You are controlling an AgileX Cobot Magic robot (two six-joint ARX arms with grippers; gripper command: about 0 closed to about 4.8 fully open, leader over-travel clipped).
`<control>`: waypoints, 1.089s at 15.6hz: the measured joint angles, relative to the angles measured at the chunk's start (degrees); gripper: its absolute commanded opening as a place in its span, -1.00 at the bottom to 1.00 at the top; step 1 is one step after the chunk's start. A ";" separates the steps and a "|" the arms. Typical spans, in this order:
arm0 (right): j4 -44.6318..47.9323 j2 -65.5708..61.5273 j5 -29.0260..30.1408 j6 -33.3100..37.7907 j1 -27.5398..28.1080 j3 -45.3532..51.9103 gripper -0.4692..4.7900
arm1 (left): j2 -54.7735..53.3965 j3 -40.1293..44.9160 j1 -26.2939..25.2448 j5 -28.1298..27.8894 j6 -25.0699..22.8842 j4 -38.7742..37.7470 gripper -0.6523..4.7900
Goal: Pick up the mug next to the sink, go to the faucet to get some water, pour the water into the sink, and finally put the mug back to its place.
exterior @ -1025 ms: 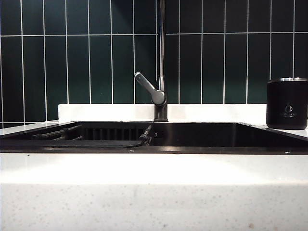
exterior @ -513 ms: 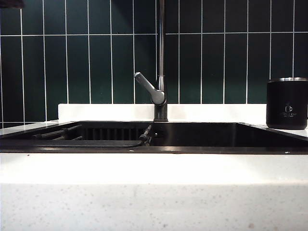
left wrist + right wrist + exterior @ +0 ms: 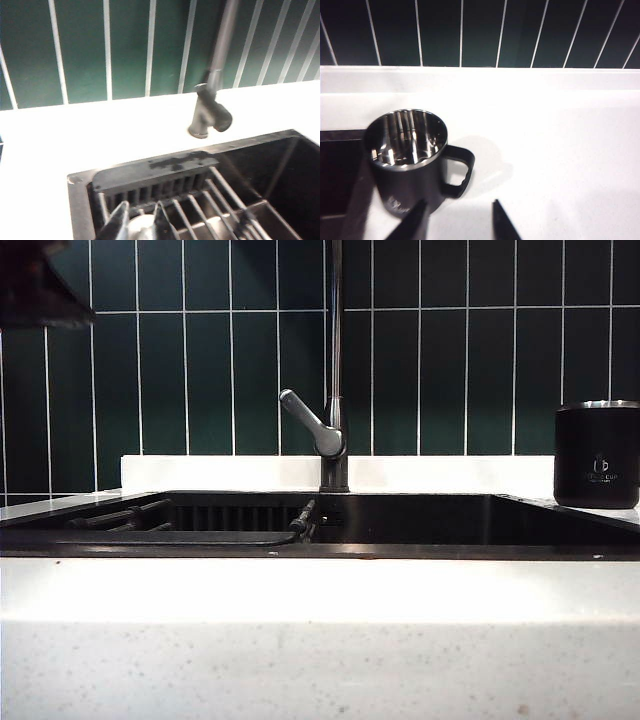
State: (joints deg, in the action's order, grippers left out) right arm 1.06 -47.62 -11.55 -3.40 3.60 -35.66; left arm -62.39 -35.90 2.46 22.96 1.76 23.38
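Observation:
The matte black mug (image 3: 597, 455) with a silver rim stands upright on the white counter right of the sink (image 3: 420, 522). Seen from the right wrist, the mug (image 3: 406, 160) is empty, and its handle (image 3: 458, 172) points toward the gap of my right gripper (image 3: 459, 204). That gripper is open, short of the mug and touching nothing. The tall dark faucet (image 3: 335, 360) rises behind the sink, its grey lever (image 3: 312, 426) angled left. My left gripper (image 3: 142, 214) hangs over the sink's slatted rack (image 3: 200, 200), well left of the faucet, jaws a little apart and holding nothing.
Dark green tiles (image 3: 200, 370) form the wall behind a low white ledge (image 3: 220, 472). A dark piece of the left arm (image 3: 40, 290) shows in the exterior view's top left corner. White speckled countertop (image 3: 320, 640) runs along the front of the sink.
A dark part of the left arm has come into the top left corner of the exterior view and grown larger. The mug and the faucet have not moved.

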 measured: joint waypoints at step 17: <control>12.76 -21.62 -3.69 4.11 -0.94 -0.02 0.10 | -22.71 -8.85 5.01 -0.70 -12.28 12.90 -0.30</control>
State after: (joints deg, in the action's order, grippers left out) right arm 13.82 -69.23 -15.25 0.71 2.66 -35.68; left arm -85.10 -44.75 7.46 22.26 -10.52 36.27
